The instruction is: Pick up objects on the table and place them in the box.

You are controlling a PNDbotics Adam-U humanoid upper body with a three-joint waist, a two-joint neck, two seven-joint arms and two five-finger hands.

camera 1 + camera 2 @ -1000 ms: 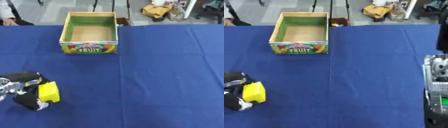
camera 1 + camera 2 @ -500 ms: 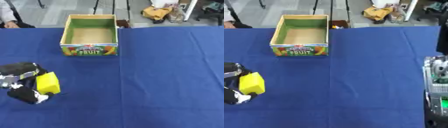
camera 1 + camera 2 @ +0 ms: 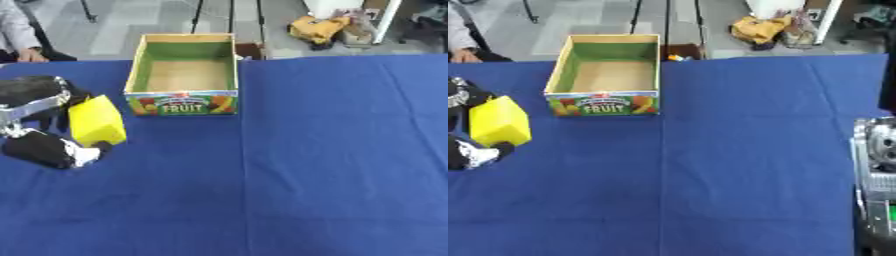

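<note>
The block [image 3: 96, 121] is plain bright yellow, the table [image 3: 332, 165] cloth deep blue. The box [image 3: 182, 75] is green inside with a tan floor, its front printed with fruit in many colours.

At the left edge the left robot hand [image 3: 39, 122] holds a yellow block [image 3: 96, 120], its fingers curled round it, a black fingertip showing under the block's lower right corner. The block is tilted and sits just left of the box [image 3: 182, 102], apart from it. The box is open at the top, green inside with a brown floor, and its front wall carries fruit pictures and the word FRUIT. It stands on the blue surface [image 3: 332, 165] near the far edge.
</note>
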